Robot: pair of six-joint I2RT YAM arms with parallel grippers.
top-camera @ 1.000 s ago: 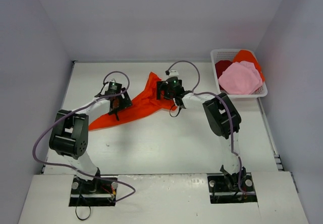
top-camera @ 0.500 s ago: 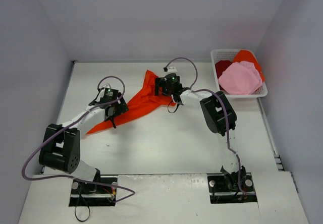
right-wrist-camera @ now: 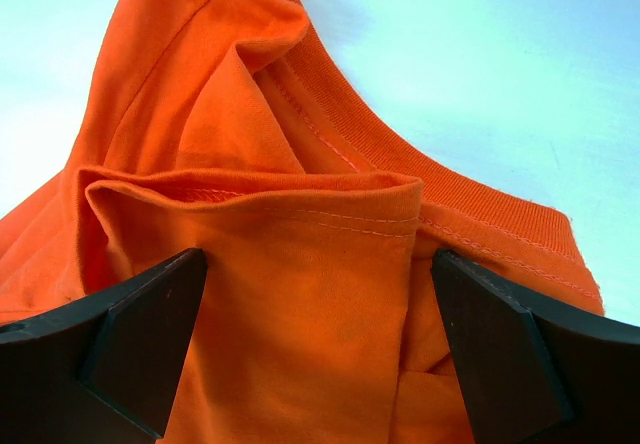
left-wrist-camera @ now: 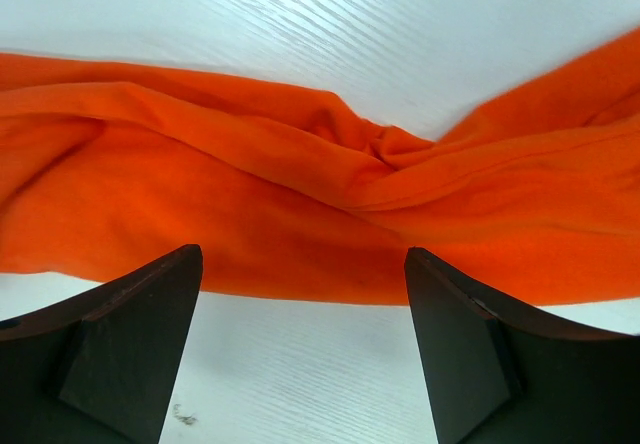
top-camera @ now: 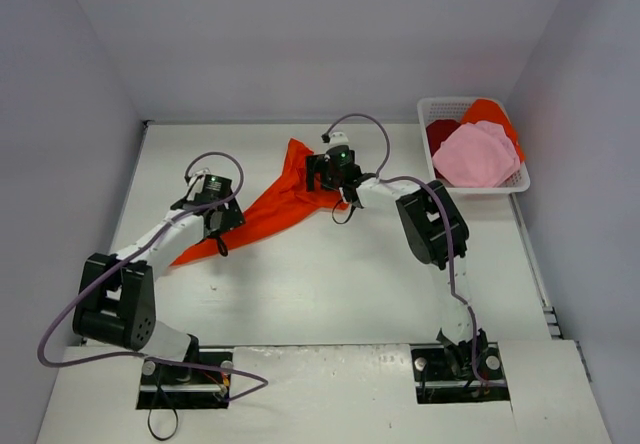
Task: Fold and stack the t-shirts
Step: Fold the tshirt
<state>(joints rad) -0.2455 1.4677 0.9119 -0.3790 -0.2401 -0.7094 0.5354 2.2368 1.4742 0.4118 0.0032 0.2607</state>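
Your left gripper (left-wrist-camera: 300, 254) had its jaws spread wide over the orange shirt (top-camera: 275, 204), gripping nothing. Your right gripper (right-wrist-camera: 318, 254) hung just as wide over its collar (right-wrist-camera: 400, 154). The shirt lay stretched across the white table (top-camera: 330, 284), with grey walls (top-camera: 300, 44) around it.

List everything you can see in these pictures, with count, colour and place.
Big t-shirt: one, orange-red, stretched across the table.
Basket: one, white, far right corner.
Pink t-shirt: one, in the basket, on top.
Dark red t-shirt: one, basket's left side.
Orange t-shirt: one, basket's far side.
Table: one, white.
Cables: two, purple, along the arms.
Left hand: black, open, at the big t-shirt's left part.
Right hand: black, open, near its collar.
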